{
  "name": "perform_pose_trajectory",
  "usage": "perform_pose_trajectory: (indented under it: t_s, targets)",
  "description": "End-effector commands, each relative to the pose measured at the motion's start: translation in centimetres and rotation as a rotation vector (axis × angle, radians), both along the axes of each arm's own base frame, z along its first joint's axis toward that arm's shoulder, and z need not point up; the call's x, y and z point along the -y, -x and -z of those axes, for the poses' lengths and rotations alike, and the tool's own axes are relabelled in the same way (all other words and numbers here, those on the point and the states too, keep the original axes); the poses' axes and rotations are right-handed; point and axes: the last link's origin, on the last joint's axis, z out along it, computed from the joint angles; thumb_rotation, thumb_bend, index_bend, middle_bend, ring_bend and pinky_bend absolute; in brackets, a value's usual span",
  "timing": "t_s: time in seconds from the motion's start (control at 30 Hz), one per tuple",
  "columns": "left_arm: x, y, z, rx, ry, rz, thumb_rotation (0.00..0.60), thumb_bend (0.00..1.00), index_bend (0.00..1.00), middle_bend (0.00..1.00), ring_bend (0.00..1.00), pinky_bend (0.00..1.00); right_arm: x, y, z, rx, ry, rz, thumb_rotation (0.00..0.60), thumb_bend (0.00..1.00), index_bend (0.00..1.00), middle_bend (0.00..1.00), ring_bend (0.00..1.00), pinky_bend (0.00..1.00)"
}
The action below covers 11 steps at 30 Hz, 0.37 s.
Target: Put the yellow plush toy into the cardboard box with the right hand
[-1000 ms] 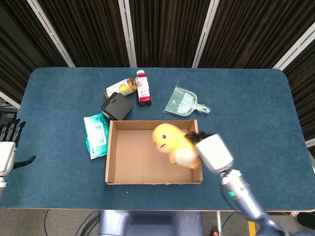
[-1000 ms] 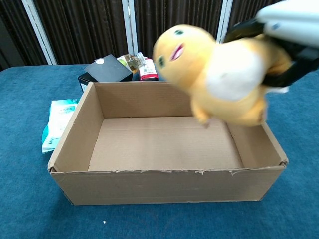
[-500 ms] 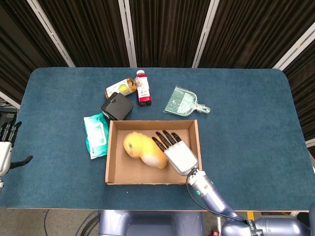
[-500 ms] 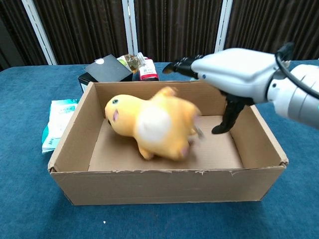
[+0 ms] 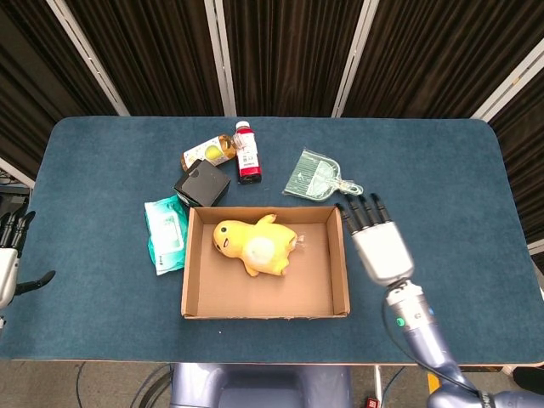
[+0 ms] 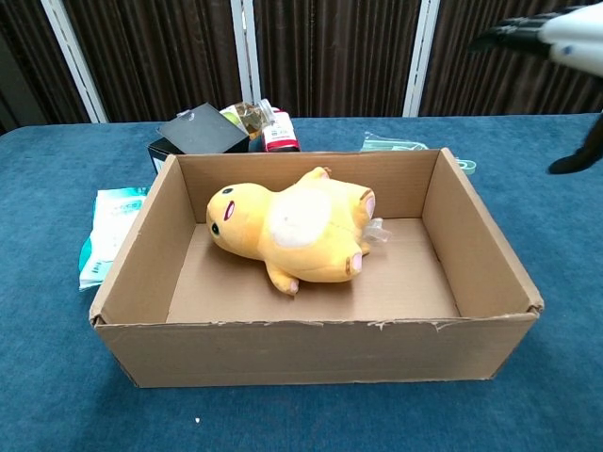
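Note:
The yellow plush toy (image 5: pixel 255 246) (image 6: pixel 292 232) lies on its back inside the cardboard box (image 5: pixel 195 276) (image 6: pixel 311 353), toward the box's far left part, head pointing left. My right hand (image 5: pixel 376 240) (image 6: pixel 556 38) hovers just outside the box's right wall with its fingers spread and nothing in it. It shows at the top right corner of the chest view. My left hand (image 5: pixel 12 255) hangs at the table's left edge, fingers apart and empty.
Behind the box lie a black box (image 5: pixel 201 184), two bottles (image 5: pixel 246 153) (image 5: pixel 206 152) and a clear green dustpan (image 5: pixel 316 176). A teal wipes packet (image 5: pixel 165 232) lies left of the box. Bare blue tabletop (image 5: pixel 442 187) spreads to the right.
The right hand carried the toy over the box, let it go, and pulled back to the right outside the box. The toy dropped in and settled on the box floor.

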Motion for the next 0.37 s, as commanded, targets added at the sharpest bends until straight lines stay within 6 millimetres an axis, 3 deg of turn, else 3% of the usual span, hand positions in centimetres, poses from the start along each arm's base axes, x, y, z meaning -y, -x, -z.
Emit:
perform_pose_trajectory:
  t_s: [0.03, 0.13, 0.17, 0.23, 0.3, 0.37]
  targets:
    - [-0.1, -0.2, 0.0, -0.019, -0.024, 0.005, 0.6, 0.0, 0.0, 0.0, 0.0, 0.01, 1.4, 7.5, -4.4, 0.048, 0.131, 0.111, 0.6, 0.0, 0.0, 0.0, 0.0, 0.03]
    - [-0.4, -0.1, 0.1, -0.064, -0.054, -0.002, 0.6, 0.0, 0.0, 0.0, 0.0, 0.01, 1.6, 11.4, -5.7, 0.087, 0.169, 0.183, 0.6, 0.0, 0.0, 0.0, 0.0, 0.03]
    - [-0.6, 0.0, 0.4, -0.074, -0.055, -0.014, 0.6, 0.0, 0.0, 0.0, 0.0, 0.01, 1.3, 14.0, -6.1, 0.109, 0.188, 0.246, 0.6, 0.0, 0.0, 0.0, 0.0, 0.02]
    - [-0.9, 0.1, 1.0, -0.061, -0.042, -0.035, 0.6, 0.0, 0.0, 0.0, 0.0, 0.01, 0.6, 16.9, -6.4, 0.139, 0.209, 0.3, 0.6, 0.0, 0.0, 0.0, 0.0, 0.01]
    - [-1.2, 0.2, 1.2, -0.07, -0.039, -0.047, 0.6, 0.0, 0.0, 0.0, 0.0, 0.01, -0.5, 19.0, -6.4, 0.139, 0.229, 0.312, 0.6, 0.0, 0.0, 0.0, 0.0, 0.0]
    - [-1.4, 0.2, 1.3, -0.081, -0.041, -0.055, 0.6, 0.0, 0.0, 0.0, 0.0, 0.01, -1.1, 19.8, -6.3, 0.131, 0.24, 0.307, 0.6, 0.0, 0.0, 0.0, 0.0, 0.0]
